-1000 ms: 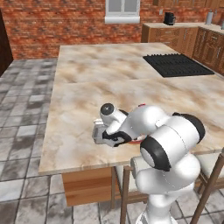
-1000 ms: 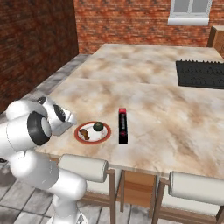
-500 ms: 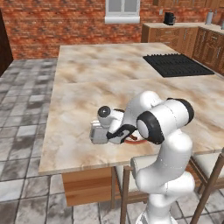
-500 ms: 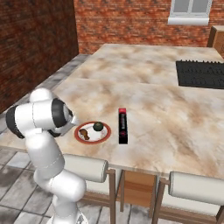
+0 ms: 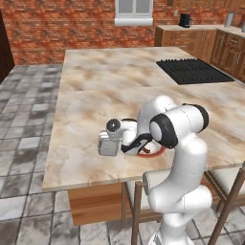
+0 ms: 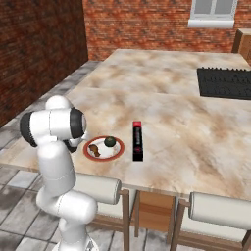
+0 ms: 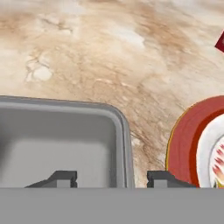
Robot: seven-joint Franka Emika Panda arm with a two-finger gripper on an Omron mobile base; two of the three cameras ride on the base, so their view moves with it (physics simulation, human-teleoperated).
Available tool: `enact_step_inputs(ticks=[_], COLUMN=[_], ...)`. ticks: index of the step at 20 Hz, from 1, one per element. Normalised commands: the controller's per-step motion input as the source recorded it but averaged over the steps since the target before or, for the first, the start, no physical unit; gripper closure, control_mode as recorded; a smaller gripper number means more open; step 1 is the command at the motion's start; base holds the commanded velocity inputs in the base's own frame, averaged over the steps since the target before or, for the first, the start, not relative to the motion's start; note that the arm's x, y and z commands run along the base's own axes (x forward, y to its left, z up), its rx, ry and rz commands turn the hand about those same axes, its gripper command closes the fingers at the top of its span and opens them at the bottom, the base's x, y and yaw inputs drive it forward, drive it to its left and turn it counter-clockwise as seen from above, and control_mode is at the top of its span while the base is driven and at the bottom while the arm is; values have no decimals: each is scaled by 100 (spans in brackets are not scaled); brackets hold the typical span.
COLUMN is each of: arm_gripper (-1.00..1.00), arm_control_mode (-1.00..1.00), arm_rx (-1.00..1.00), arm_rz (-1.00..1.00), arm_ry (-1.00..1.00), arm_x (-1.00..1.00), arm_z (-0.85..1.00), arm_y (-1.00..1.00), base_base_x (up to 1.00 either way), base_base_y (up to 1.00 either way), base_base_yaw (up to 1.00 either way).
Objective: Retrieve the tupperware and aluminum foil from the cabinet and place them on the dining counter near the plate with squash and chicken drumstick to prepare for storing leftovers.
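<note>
Hand view: tupperware (image 7: 57,144) wall between hand (image 7: 111,179) fingertips.

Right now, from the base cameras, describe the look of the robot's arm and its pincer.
The arm is built of glossy white rounded segments with black bands at the joints, and a small dark grey dome caps the wrist. A black band curves round the wrist near the hand. The pincer ends in two small, dark grey, blocky fingertips. No markings are visible.
</note>
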Motion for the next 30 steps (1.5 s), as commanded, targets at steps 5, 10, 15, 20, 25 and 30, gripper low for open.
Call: enact_step_inputs(ticks=[5,10,15,20,25,30], arm_gripper=[-100,-100,-100,-100,-100,-100], arm_control_mode=[-100,-100,-100,-100,-100,-100], arm_rx=[0,0,0,0,0,0], arm_rz=[-3,-6,-12,-17,-14,-9], arm_ry=[-1,-1,0,0,0,-2], arm_x=[-6,-47,-58,-55,-69,-100], arm_z=[100,100,100,100,98,57], arm_y=[-1,-4,-18,-21,-28,-52], base_base_x=[0,0,0,0,0,0], base_base_y=[0,0,0,0,0,0], base_base_yaw=[0,0,0,0,0,0])
